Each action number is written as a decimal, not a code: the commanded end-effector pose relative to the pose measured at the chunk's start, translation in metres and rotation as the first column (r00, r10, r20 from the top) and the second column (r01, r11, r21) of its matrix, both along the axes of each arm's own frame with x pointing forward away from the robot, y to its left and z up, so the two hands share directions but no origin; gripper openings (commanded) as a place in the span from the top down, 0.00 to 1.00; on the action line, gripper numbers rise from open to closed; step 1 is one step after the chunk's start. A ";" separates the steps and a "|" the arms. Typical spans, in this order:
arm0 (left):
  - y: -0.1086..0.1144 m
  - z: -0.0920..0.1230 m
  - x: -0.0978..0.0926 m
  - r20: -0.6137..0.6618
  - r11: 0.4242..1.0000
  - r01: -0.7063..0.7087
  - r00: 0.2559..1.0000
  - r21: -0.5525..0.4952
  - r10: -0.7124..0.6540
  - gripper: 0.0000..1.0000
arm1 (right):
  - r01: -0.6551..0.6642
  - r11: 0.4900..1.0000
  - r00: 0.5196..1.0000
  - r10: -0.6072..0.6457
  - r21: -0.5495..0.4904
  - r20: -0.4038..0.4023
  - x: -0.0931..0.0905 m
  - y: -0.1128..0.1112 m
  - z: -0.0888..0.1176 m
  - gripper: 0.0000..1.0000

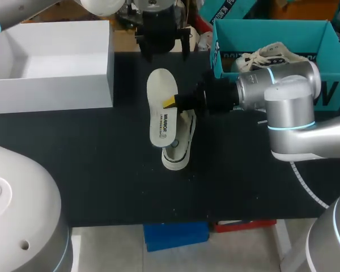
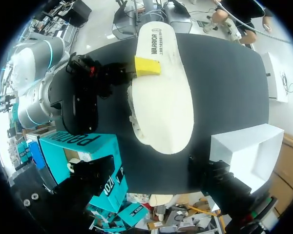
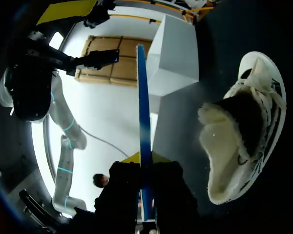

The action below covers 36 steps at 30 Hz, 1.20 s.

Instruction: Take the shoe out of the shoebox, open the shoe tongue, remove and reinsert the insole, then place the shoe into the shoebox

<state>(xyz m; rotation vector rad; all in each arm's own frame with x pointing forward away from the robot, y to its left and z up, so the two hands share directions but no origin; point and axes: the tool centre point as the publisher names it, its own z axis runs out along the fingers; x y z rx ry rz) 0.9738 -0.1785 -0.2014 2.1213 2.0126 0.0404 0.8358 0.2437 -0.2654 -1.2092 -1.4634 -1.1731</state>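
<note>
Yellow-tipped right fingers [image 1: 171, 102] clamped on one long edge of the insole [image 1: 161, 107], roughly mid-length, holding it up off the black tabletop [image 1: 102, 170]. Thin pinch on a floppy sheet, so plenty of room to sag or swivel around that single grip point.

Just below and beside those fingers, the shoe [image 1: 178, 146], lying loose on the tabletop with nothing pinning it down. Fuzzy-lined opening in plain sight from the right wrist view.

Biggest worry, honestly: poking the insole's end in and just shoving the whole shoe along instead of sliding inside. Second worry: snagging on the tongue or that fuzzy lining and folding over at the mouth. Also possible to lose the pinch altogether if jammed in at an angle.

Farther out, past the insole's far end, the left fingers [image 1: 161, 42], spread apart and holding nothing, hovering above the tabletop. No bracing for the shoe from there.

Well off to one side of both, the white shoebox [image 1: 51, 62]. Behind the right fingers, back along that arm, a teal box [image 1: 323, 39] with a second shoe [image 1: 272, 55] in it. Easy mix-up later.
</note>
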 end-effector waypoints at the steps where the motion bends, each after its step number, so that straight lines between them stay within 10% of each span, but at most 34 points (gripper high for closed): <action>1: -0.004 -0.004 0.008 -0.011 1.000 0.003 1.000 -0.001 -0.004 0.00 | 0.001 1.000 1.000 -0.001 -0.003 -0.001 0.000 0.001 0.000 1.00; 11: 0.004 0.001 -0.014 -0.009 1.000 -0.013 1.000 -0.004 0.013 0.00 | 0.001 1.000 1.000 -0.001 -0.003 -0.001 0.000 0.001 0.000 1.00; 36: 0.027 -0.012 -0.148 -0.061 0.999 -0.032 0.998 0.003 0.032 0.00 | 0.001 1.000 1.000 -0.001 -0.003 -0.001 0.000 0.001 0.000 1.00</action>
